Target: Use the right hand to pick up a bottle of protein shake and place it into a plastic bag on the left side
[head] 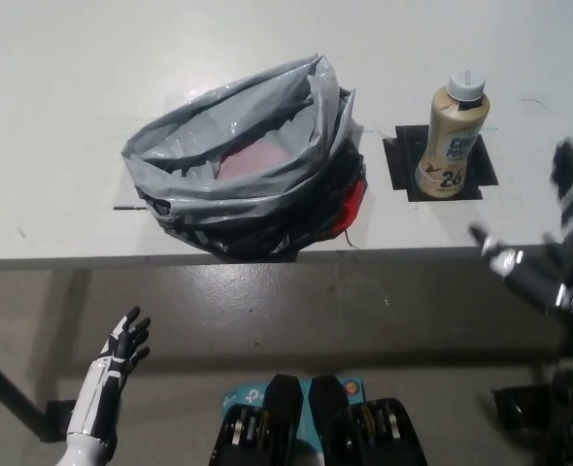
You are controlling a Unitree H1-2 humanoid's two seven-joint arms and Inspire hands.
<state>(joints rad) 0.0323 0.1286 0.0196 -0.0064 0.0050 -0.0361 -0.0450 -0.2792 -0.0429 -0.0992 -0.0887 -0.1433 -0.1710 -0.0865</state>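
A: White table [92, 87]: your bottle [452, 136] stands upright on a black square [399, 161], right of the grey bag [243, 160].

B: Hands?

A: Right hand [544, 248] fingers spread, holding nothing, near the table edge. Left hand [121, 351] low, open too.

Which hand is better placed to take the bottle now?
Right. The right hand, fingers apart, is at the table edge near the bottle. The left hand rests low, short of the bag.
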